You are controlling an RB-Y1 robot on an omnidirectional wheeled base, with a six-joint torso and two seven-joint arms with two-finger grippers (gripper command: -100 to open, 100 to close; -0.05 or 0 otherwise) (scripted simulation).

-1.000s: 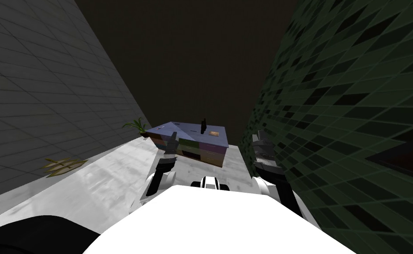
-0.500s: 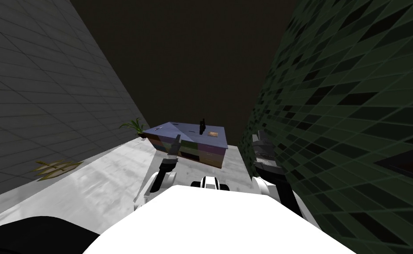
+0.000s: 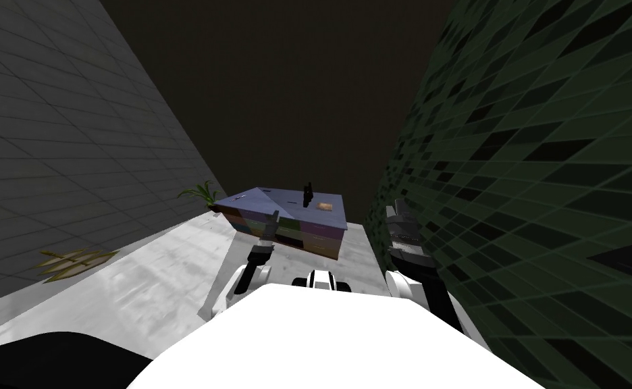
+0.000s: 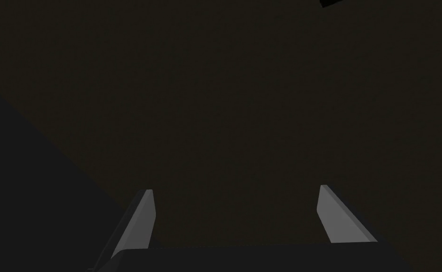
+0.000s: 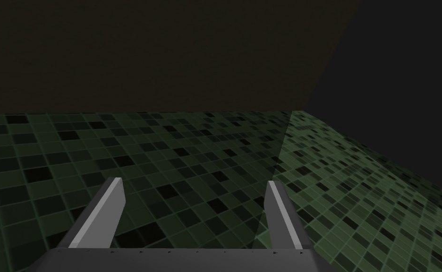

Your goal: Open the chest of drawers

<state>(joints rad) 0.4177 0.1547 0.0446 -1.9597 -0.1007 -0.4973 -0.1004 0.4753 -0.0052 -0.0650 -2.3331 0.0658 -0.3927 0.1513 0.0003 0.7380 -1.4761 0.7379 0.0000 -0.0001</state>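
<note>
Zero drawers open: chest of drawers sits ahead at the far wall, fronts look shut. Left pincer points toward it, blades wide, holding nothing. Right pincer also wide, beside green tiled wall. Reach, grip and pull all left.

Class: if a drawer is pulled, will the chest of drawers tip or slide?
Probably not tip: the chest of drawers is low and wide. It might slide on the smooth-looking floor. The slim dark object standing on top could topple.
</note>
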